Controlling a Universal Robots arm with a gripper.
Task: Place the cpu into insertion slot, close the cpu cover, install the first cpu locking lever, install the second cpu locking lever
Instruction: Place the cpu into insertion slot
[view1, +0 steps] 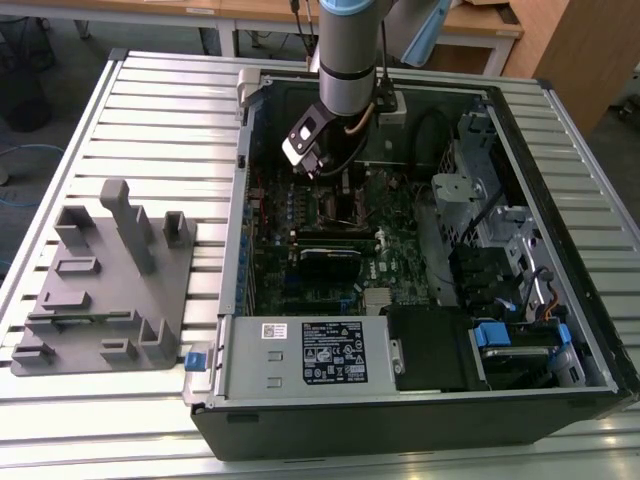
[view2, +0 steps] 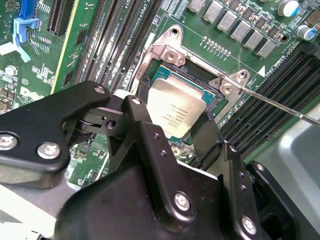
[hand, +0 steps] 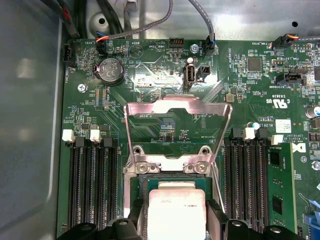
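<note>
Pincer (view2: 170, 119) grips the cpu (view2: 175, 107) at the insertion slot (view2: 168, 53), cpu cover (hand: 150, 106) raised, memory slots (hand: 92, 190) flanking.

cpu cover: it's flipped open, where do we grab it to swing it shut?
Probably the free crossbar of the cpu cover, farthest from its hinge at the insertion slot. The frame stands open and thin, so fingers across that bar, coming from above. The gripper is shut on the cpu.

Silver cpu (view2: 176, 112) above insertion slot (view2: 199, 79); cpu cover (hand: 177, 103) open.
</note>
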